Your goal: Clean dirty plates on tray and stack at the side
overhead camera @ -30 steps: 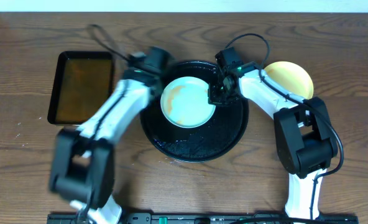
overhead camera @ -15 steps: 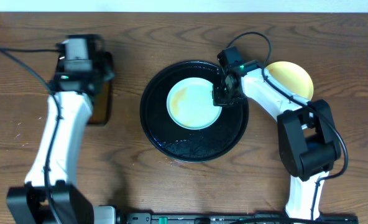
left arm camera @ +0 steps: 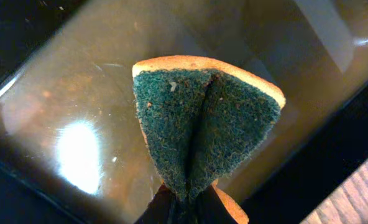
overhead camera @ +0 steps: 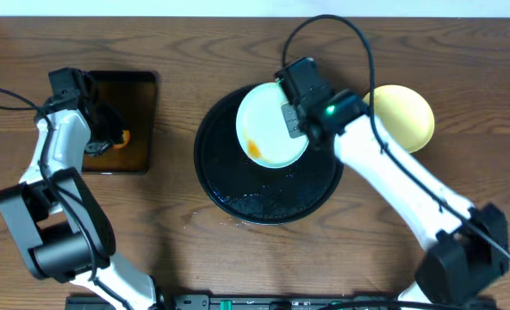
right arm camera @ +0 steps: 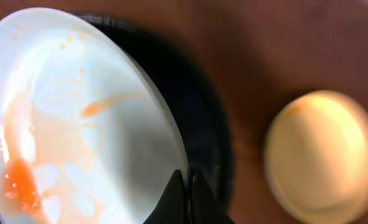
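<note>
Two plates show in the overhead view, along with two trays, one sponge and two arms. The pale mint plate (overhead camera: 268,120) sits over the upper part of the round black tray (overhead camera: 268,200), at the centre of the frame, and its top edge reaches the tray's upper rim. The plate is tilted and raised off the tray. One orange-brown pool of sauce (overhead camera: 255,149) lies at its lower left, and the right wrist view shows fainter streaks above that pool. The right gripper (overhead camera: 295,120) is on the plate's right edge. In the wrist view its fingers (right arm camera: 176,194) are pinched together on the rim. The yellow plate (overhead camera: 403,116) lies apart on the wood tabletop (overhead camera: 238,258), just right of the round tray, and no smears can be made out on it.

At the upper left of the frame the left gripper (overhead camera: 107,138) hangs over the rectangular tray (overhead camera: 143,79), which holds brown liquid (left arm camera: 78,93). Its fingers are clamped at the bottom edge of the left wrist view on the sponge (left arm camera: 202,130). The sponge is folded in two with its green scouring face outward and an orange-yellow edge along the top
</note>
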Controlling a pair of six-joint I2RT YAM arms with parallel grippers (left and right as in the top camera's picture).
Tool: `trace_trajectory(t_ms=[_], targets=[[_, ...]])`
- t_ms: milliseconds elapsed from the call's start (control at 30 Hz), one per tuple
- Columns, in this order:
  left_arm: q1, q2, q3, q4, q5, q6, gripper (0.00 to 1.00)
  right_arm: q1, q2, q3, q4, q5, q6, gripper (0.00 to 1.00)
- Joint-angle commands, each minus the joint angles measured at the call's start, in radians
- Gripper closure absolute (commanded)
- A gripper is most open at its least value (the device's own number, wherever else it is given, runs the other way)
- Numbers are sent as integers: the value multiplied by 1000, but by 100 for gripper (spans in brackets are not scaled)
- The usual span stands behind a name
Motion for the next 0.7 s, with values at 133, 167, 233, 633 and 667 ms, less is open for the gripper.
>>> trace_trajectory(t_ms=[133, 167, 233, 633, 667], targets=[[8, 2, -4, 1, 18, 17, 91, 201, -60, 18, 132, 612, -356, 99], [8, 2, -5, 1, 18, 17, 89, 246, -60, 18, 197, 722, -468, 99], [8, 2, -5, 0, 18, 17, 88, 287, -60, 18, 280, 803, -574, 99], [8, 2, -8, -3, 18, 17, 92, 416, -60, 18, 750, 921, -1181, 99], [8, 2, -8, -3, 18, 17, 92, 416, -60, 18, 750, 924, -1185, 99]])
